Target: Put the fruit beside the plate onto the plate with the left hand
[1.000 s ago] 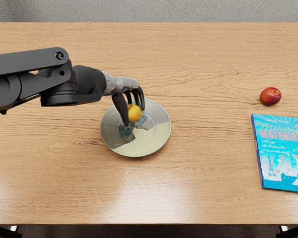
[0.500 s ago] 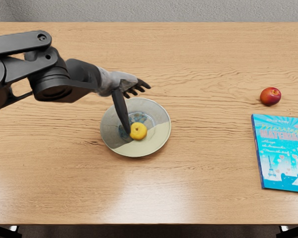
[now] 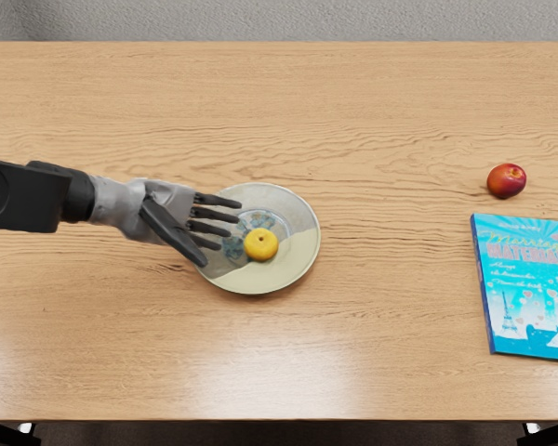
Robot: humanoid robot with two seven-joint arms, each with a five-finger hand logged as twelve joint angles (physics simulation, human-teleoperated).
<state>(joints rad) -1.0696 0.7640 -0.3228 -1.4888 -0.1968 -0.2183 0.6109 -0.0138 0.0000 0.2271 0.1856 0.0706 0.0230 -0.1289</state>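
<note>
Got yellow fruit [image 3: 260, 244] on silver plate [image 3: 294, 253], near ctr — left hand [image 3: 179, 221] over plate's left rim, fingers spread wide, empty.

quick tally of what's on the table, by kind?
Fruit: 2, a yellow one on the plate, a red one far right
Plate: 1
Book: 1
Total: 4
The left hand is open beside the plate, holding nothing.
</note>
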